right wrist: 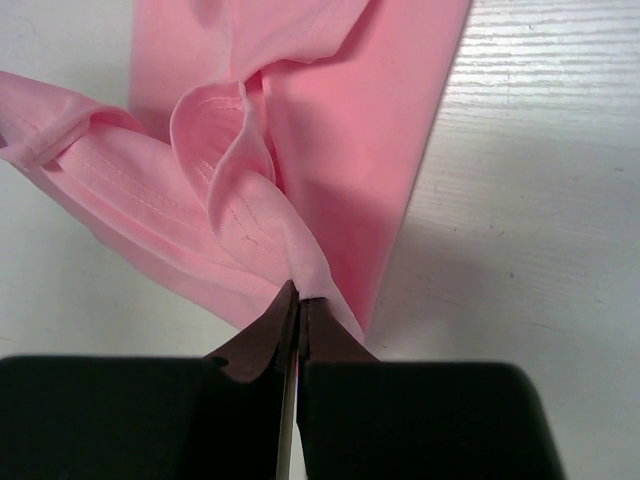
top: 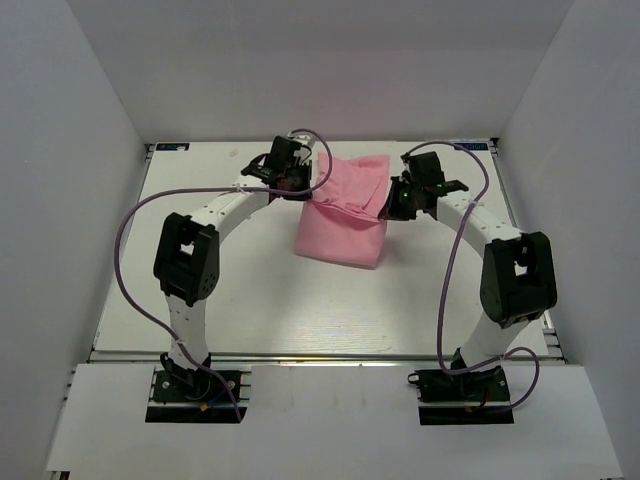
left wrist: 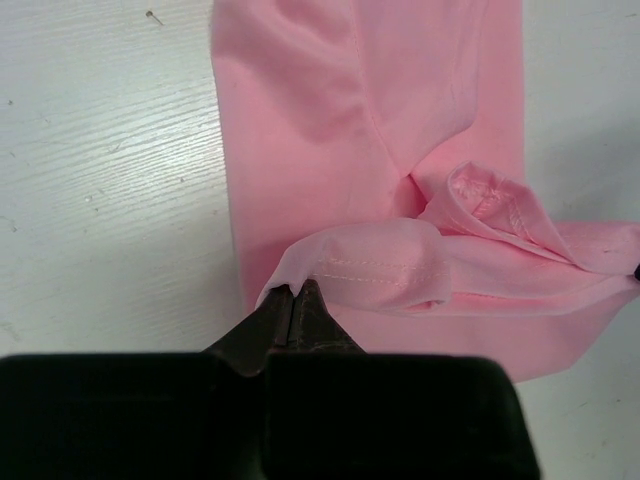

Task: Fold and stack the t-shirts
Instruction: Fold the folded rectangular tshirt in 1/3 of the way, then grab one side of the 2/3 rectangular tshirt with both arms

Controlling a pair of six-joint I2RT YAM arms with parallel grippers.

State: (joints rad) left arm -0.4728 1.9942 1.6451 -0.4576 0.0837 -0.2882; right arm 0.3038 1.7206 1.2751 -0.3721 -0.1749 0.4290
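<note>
Left wrist: t-shirt [left wrist: 370, 150] hem within left pincer [left wrist: 295, 298]

You are looking at a white table [top: 250, 300] with a faint painted wood grain that is showing up in both wrist views. White walls [top: 330, 60] are closing it in at the back and both sides. A small dark mark [left wrist: 152, 16] is sitting on the tabletop.
</note>
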